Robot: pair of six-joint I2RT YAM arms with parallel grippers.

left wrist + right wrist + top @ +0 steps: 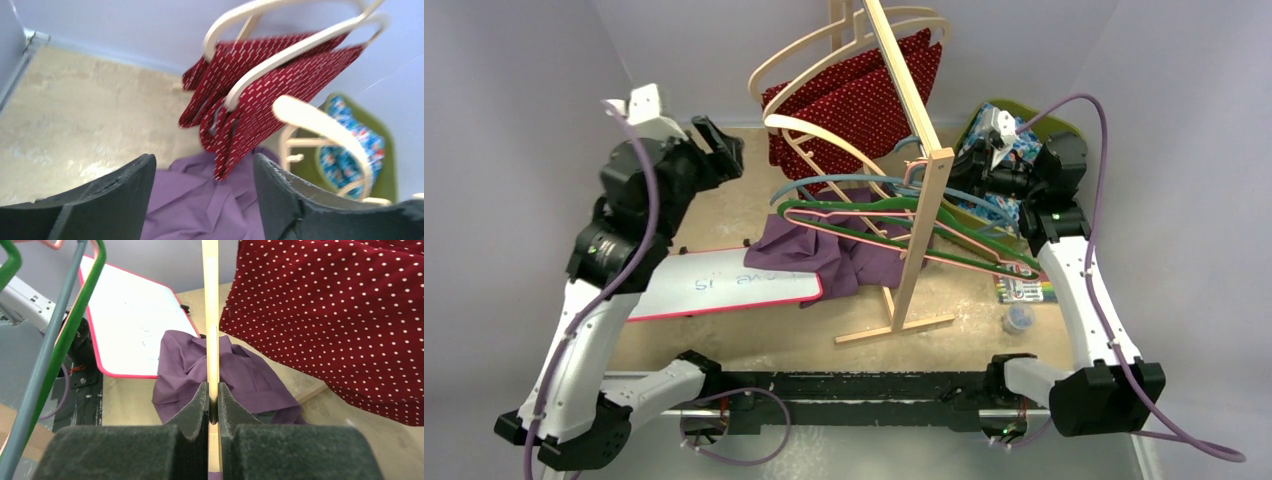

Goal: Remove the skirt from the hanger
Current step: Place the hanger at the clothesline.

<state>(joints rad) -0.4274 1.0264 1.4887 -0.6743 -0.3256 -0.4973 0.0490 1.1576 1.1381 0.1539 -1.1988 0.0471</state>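
A dark red, white-dotted skirt [864, 95] [270, 85] [340, 315] hangs from pale wooden hangers [769, 65] [300, 40] at the top of a wooden rack [924, 240]. My left gripper [724, 140] [202, 162] is open and empty, left of the skirt and apart from it. My right gripper [949, 175] [213, 390] is shut on a pale wooden hanger. A crumpled purple garment [824, 250] [200, 210] [235, 370] lies on the table at the rack's foot.
Green [874, 215] and blue [844, 183] hangers hang lower on the rack. A pink-edged whiteboard [724, 285] [135, 315] lies front left. A green holder with blue patterned cloth [1024, 130] [350, 150] sits back right, and a small cup [1018, 319] front right.
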